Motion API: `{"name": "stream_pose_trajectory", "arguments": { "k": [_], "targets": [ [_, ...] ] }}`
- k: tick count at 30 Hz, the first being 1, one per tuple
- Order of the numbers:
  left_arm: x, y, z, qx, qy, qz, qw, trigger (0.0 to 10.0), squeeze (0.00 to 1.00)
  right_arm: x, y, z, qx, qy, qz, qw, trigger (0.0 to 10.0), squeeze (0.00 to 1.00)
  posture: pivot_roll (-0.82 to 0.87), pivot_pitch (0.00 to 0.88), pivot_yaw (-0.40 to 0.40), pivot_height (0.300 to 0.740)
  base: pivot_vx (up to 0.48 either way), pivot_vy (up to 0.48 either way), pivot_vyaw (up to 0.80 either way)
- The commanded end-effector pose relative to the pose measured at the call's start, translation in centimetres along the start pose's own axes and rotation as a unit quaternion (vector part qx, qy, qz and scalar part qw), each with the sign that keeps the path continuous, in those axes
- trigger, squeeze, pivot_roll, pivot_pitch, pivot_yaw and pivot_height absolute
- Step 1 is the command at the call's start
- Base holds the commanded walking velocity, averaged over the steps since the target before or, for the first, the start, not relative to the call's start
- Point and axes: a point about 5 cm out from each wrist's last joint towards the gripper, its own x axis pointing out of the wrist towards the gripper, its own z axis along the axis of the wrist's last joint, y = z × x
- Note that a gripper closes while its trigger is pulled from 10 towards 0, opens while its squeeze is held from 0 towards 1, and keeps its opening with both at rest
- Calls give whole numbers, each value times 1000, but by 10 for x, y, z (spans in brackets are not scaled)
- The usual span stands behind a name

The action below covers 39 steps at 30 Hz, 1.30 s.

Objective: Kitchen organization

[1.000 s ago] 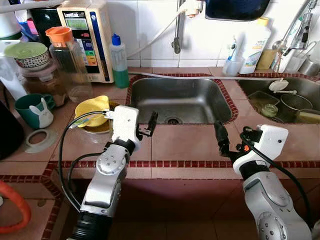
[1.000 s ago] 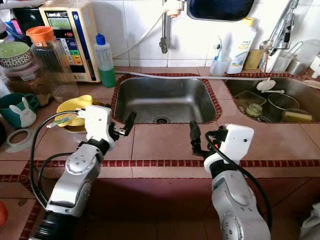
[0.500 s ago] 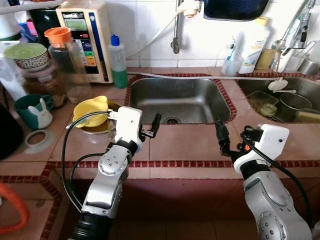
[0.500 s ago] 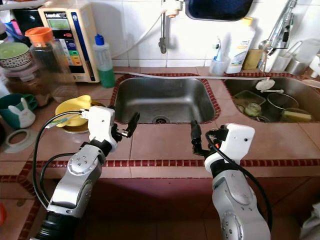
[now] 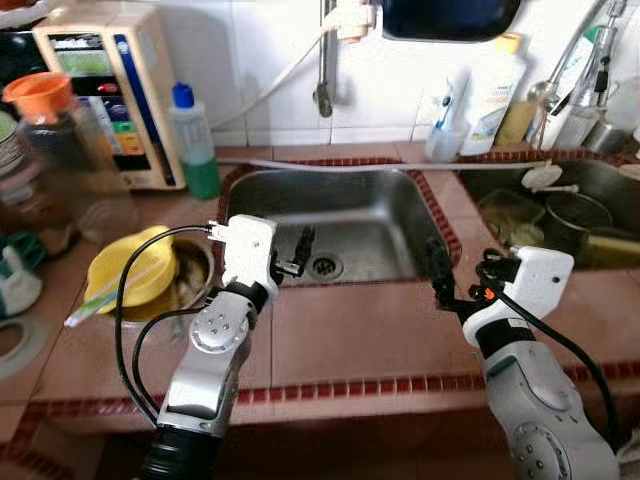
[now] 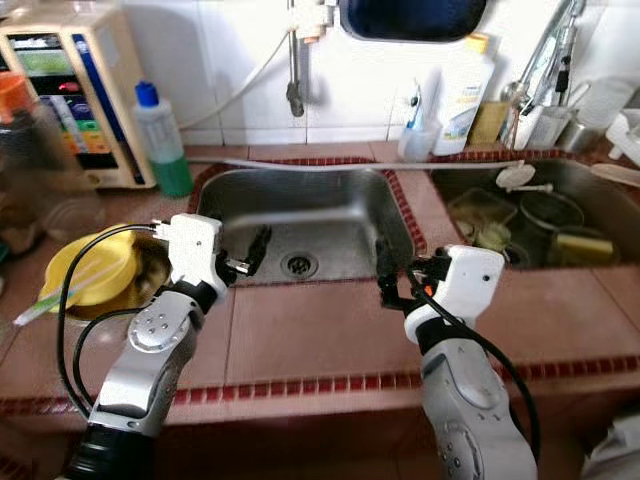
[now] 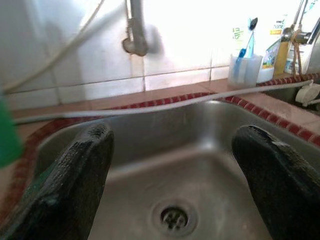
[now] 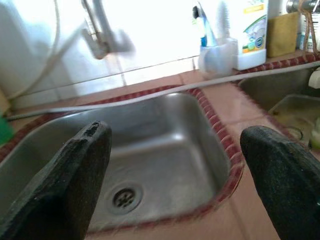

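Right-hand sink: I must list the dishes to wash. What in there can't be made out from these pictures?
- Right-hand sink, eye views: cut off by the picture's right edge, motion blur smears the rest.
- Clear container and round pot: contents too blurred to tell.
- Yellowish thing: sponge or dish, cannot tell.
- Right wrist view: the sink's corner shows, partly behind a black finger.

Steel-grey sink (image 5: 350, 215), seemingly yellow bowl (image 5: 130, 280)

White tiled wall (image 5: 260, 60) behind terracotta-tiled counter (image 5: 350, 330) with 2 steel sinks (image 5: 350, 215).
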Motion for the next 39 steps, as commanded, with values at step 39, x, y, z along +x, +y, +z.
{"name": "stream_pose_trajectory", "arguments": {
  "k": [39],
  "targets": [
    [2, -4, 3, -12, -3, 5, 1000, 10000, 0, 0, -2, 2, -5, -1, -2, 1000, 10000, 0, 31, 0, 8, 740, 0, -122, 0]
  ]
}}
